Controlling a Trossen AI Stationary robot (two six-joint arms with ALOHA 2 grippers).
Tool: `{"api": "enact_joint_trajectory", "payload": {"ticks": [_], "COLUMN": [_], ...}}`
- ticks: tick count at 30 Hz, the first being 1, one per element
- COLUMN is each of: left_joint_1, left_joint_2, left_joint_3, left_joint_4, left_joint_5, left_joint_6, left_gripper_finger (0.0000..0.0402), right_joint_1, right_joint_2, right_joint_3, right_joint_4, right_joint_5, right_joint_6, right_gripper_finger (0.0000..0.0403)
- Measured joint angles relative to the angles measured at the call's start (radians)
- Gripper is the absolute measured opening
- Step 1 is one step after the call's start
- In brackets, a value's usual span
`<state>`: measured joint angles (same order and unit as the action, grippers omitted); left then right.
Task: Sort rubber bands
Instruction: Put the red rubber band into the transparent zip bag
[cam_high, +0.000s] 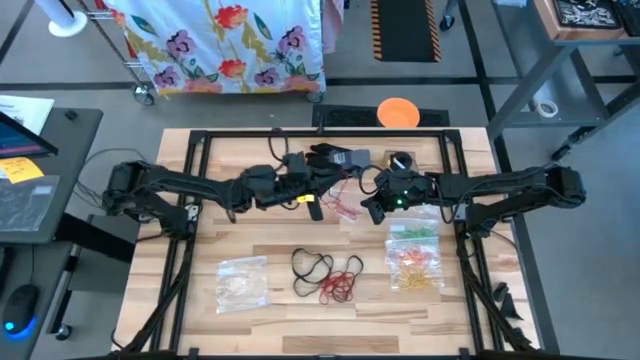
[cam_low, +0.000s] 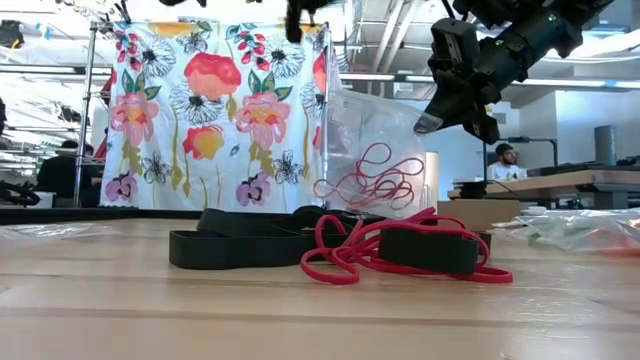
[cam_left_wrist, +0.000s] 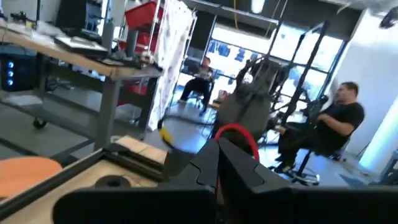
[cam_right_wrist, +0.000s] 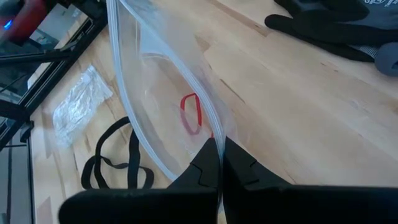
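A thin red rubber band (cam_left_wrist: 239, 134) is clamped in the left pincer (cam_left_wrist: 219, 163); the clear plastic bag (cam_right_wrist: 163, 74) is pinched by the right pincer (cam_right_wrist: 219, 160). Insertion is judged next.

We find no readable text, label, brand, number or sign in any view. The black glove (cam_right_wrist: 348, 25) carries pale lettering at its cuff, cut off by the frame edge and not legible to us. The yellow notes (cam_high: 22, 168) at nine o'clock off the table show no writing we can make out.
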<state>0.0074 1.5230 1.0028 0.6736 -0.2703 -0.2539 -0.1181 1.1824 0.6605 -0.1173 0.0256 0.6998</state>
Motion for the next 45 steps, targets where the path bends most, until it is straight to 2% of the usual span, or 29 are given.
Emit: {"api": "enact_joint_trajectory", "payload": {"ticks": [8, 22, 36, 45], "left_joint_1": [0.017, 0.054, 0.054, 0.051], "left_joint_2": [0.116, 0.108, 0.114, 0.115], "left_joint_3": [0.039, 0.062, 0.069, 0.069], "left_joint_4": [0.043, 0.067, -0.051, -0.186], "left_joint_5": [0.013, 0.008, 0.001, -0.001], "left_joint_6": [0.024, 0.029, 0.038, 0.027], "left_gripper_finger": [0.0000, 0.0000, 0.0000, 0.0000], "right_joint_1": [0.000, 0.000, 0.000, 0.000], "right_joint_2": [0.000, 0.000, 0.000, 0.000], "right_joint_3": [0.000, 0.000, 0.000, 0.000], "right_joint_4": [0.000, 0.002, 0.002, 0.002], "right_joint_5": [0.000, 0.000, 0.000, 0.000], "right_joint_6": [0.000, 0.000, 0.000, 0.000], "right_gripper_finger": [0.0000, 0.0000, 0.0000, 0.0000]}}
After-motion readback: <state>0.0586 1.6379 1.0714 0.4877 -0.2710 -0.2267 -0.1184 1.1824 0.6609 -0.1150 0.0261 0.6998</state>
